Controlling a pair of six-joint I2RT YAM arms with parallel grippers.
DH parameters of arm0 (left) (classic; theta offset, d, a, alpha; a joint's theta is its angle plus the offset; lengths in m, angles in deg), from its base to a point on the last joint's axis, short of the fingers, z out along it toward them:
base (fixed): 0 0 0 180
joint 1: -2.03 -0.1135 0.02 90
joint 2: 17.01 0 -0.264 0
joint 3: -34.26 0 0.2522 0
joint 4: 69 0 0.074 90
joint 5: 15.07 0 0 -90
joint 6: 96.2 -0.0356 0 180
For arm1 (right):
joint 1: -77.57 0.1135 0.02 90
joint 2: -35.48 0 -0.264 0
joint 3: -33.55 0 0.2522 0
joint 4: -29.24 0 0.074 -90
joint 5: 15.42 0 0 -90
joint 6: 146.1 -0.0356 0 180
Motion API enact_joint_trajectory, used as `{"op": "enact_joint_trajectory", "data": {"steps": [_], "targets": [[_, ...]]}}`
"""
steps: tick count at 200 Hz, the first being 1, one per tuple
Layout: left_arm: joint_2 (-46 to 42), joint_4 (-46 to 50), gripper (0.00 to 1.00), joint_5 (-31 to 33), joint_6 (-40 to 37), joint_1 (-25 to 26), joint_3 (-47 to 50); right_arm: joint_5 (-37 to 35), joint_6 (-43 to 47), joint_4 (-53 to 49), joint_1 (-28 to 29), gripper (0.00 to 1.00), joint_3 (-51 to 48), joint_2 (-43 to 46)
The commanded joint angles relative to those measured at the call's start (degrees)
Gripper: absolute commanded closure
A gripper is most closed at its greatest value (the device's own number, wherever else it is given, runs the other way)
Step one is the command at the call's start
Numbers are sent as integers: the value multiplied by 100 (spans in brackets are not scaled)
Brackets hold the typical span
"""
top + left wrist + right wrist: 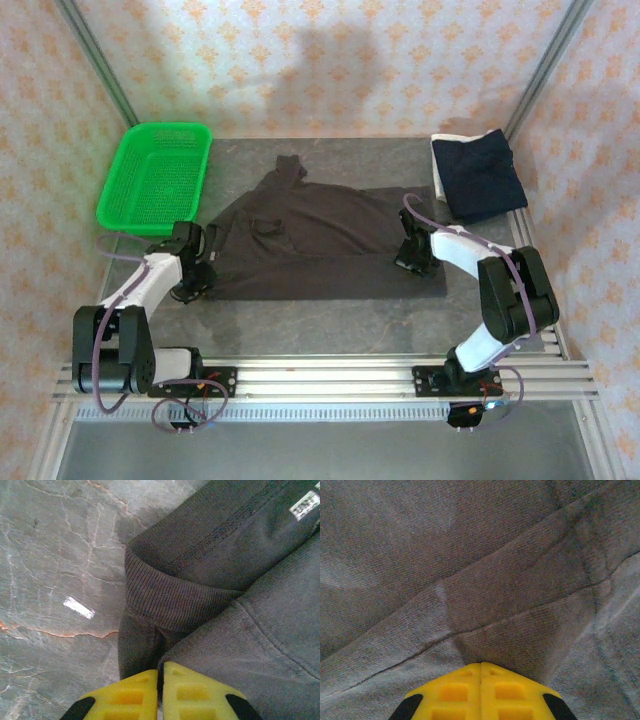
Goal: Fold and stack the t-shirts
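1. The charcoal-brown t-shirt (320, 240) lay spread across the middle of the desk (350, 320). The navy t-shirt (478, 175) was folded at the far right corner, on a white t-shirt (438, 170) of which a thin edge showed. The green basket (160, 128) stood at the far left, apart from the cloth.
2. The left gripper (203, 275) was set at the shirt's left edge. In the left wrist view its yellow fingers (130, 695) were pressed together, and a fold of cloth just below a ribbed band (165, 602) ran into the slit between them.
3. The right gripper (408, 260) was set at the shirt's right edge, also pressed together. In the right wrist view creases converged on its tips (481, 665), so a pinch of the fabric was judged to be held.
4. The step in hand was judged to be a straightening of the laid cloth from these two pinches. Both grippers would best be kept low, the left drawing its edge outward while the right stays still.
5. The cloth should be kept low on the desk, then let go once it lies straight.
6. The span between the pinches should be kept lightly taut; slack would leave wrinkles, and a hard pull could drag the shirt across the desk or slip it from a thin pinch.
7. The bunched cloth at the left pinch might hold more than one layer, so the pull should be watched.
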Motion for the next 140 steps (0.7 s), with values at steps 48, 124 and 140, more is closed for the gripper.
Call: {"op": "enact_joint_trajectory", "data": {"steps": [48,124,140], "targets": [[-136,555,100,650,-3,-148,-393,-263,98,-152,-34,100,-58,-108],[124,596,77,586,-168,-439,-657,-183,143,-189,-183,100,-189,12],[-37,661,50,589,-135,-438,-761,-56,160,-257,-182,100,-122,156]]}}
